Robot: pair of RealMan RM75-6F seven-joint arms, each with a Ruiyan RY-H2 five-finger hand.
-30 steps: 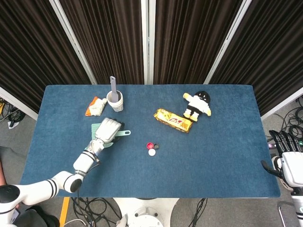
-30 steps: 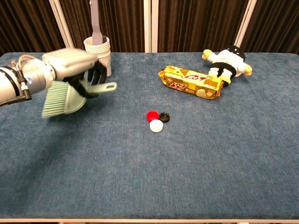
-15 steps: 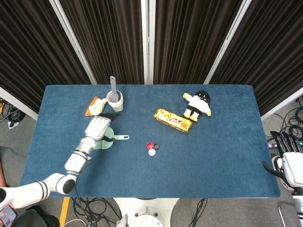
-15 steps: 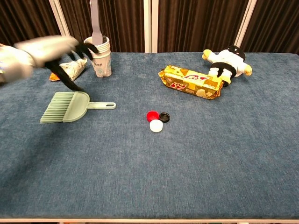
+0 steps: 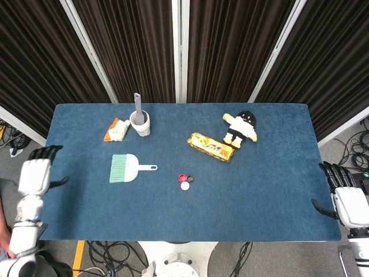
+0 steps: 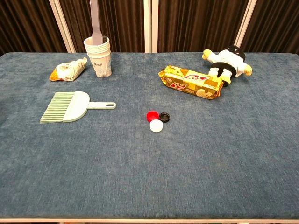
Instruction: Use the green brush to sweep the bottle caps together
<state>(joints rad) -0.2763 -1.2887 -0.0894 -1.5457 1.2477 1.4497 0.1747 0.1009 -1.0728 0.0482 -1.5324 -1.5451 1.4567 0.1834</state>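
The green brush (image 5: 125, 168) lies flat on the blue table, bristles to the left and handle to the right; the chest view shows the brush (image 6: 70, 106) with nothing touching it. Three bottle caps sit touching in a cluster near the table's middle: red (image 6: 152, 115), black (image 6: 164, 116) and white (image 6: 156, 126), also visible as a cluster (image 5: 185, 180) in the head view. My left hand (image 5: 36, 176) hangs off the table's left edge, fingers apart, holding nothing. My right hand (image 5: 346, 202) is off the right edge, fingers extended and empty. Neither hand appears in the chest view.
A stack of paper cups with a grey spatula (image 5: 140, 122) (image 6: 99, 56) stands at the back left, a snack bag (image 6: 68, 70) beside it. A yellow biscuit pack (image 6: 190, 81) and a plush toy (image 6: 227, 60) lie at the back right.
My left hand let go of the brush, which now lies on the table, and drew back left off the table edge. The right hand shifted only slightly.
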